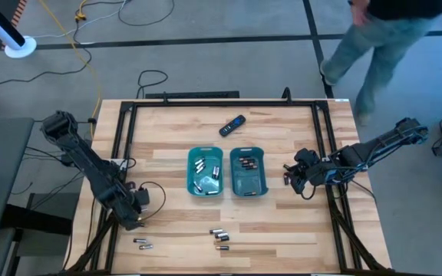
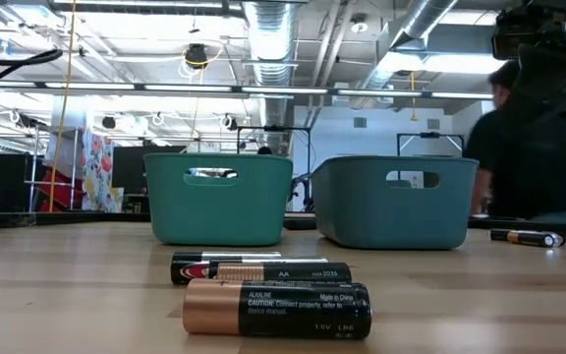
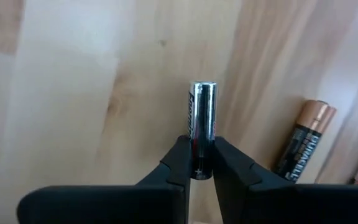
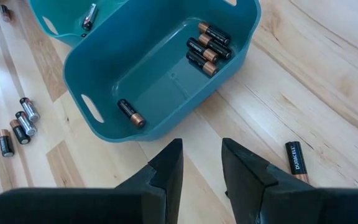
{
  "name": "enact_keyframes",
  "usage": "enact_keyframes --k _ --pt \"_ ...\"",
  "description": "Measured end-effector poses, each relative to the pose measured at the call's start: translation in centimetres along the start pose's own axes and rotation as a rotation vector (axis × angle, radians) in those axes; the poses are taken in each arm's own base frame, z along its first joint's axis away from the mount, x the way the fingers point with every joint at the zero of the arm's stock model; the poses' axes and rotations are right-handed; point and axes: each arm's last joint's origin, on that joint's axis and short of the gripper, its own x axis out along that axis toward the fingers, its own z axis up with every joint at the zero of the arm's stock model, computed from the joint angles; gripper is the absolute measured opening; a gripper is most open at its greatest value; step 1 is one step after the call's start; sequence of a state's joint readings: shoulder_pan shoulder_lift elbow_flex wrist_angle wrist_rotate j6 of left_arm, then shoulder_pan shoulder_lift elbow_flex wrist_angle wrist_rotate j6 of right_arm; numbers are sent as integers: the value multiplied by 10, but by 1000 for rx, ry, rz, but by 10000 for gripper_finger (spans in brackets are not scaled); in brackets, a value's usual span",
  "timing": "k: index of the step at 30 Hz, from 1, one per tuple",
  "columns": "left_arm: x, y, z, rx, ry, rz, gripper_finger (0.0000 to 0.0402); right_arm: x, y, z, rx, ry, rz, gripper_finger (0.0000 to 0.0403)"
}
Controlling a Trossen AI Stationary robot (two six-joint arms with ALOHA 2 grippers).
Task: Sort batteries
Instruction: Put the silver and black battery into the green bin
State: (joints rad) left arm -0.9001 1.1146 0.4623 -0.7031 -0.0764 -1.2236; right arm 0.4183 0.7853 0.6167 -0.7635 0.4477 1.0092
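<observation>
— What's your left pincer (image 3: 202, 163) doing at the near left of the worktop (image 1: 167, 222)?

— I've got it clamped on a silvery battery (image 3: 202, 127), gripped at one end so the rest sticks out clear. I judge that leaves it free to drop cleanly. A copper-ended battery (image 3: 305, 139) lies just beside it on the wood, untouched.

— And in the middle?

— Two teal trays side by side. The left tray (image 1: 204, 172) holds the silvery cells, the right tray (image 4: 160, 74) the dark copper-ended ones, so mine probably belongs in the left. More loose batteries (image 1: 219, 234) lie on the worktop nearer than the trays, with a pair (image 1: 142, 244) to their left.

— Your right side?

— My right pincer (image 4: 202, 163) hangs just right of the right tray, its jaws standing apart and holding nothing. A stray dark battery (image 4: 296, 159) lies close by it on the wood, likely the next one I'll reach for there.
</observation>
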Motion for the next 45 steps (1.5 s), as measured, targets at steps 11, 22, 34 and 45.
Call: enact_keyframes --k 11,22,34,45 --pt "-51 -20 35 -37 -211 62 36 0 0 0 4 -1 1 127" --pt "-122 -12 122 146 -373 198 36 0 0 0 7 -3 4 127" --pt "-103 15 266 152 -246 295 36 0 1 1 12 -9 14 127" --pt "-18 37 314 -52 -92 156 36 0 1 1 5 -8 13 127"
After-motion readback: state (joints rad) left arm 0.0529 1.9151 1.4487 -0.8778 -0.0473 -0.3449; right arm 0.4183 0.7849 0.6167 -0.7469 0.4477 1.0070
